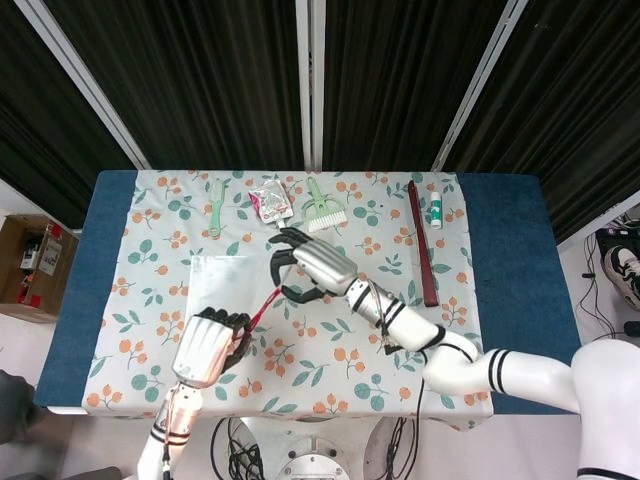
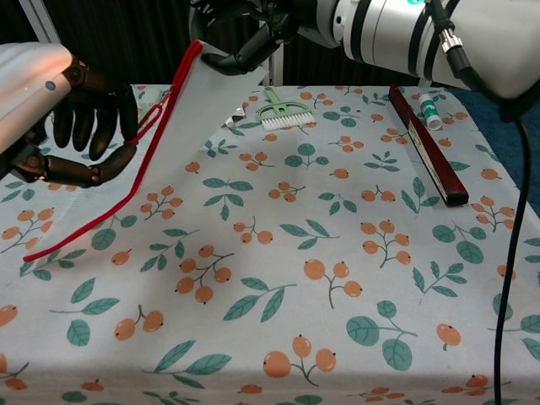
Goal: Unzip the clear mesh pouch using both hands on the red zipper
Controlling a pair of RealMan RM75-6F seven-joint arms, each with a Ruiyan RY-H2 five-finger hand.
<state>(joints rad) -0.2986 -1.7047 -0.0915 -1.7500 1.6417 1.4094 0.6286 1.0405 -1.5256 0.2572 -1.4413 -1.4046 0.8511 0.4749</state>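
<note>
The clear mesh pouch lies left of the table's middle, with its right edge raised off the cloth. Its red zipper runs as a taut line between my two hands. My left hand is at the near end and pinches the red cord loop on the zipper between thumb and fingers. My right hand is higher and farther back, fingers curled around the zipper's upper end. The zipper's tail reaches the cloth at the near left.
Along the back edge lie a green comb, a silver packet, a green brush and a small white tube. A dark red strip lies at the right. A cardboard box stands beside the table.
</note>
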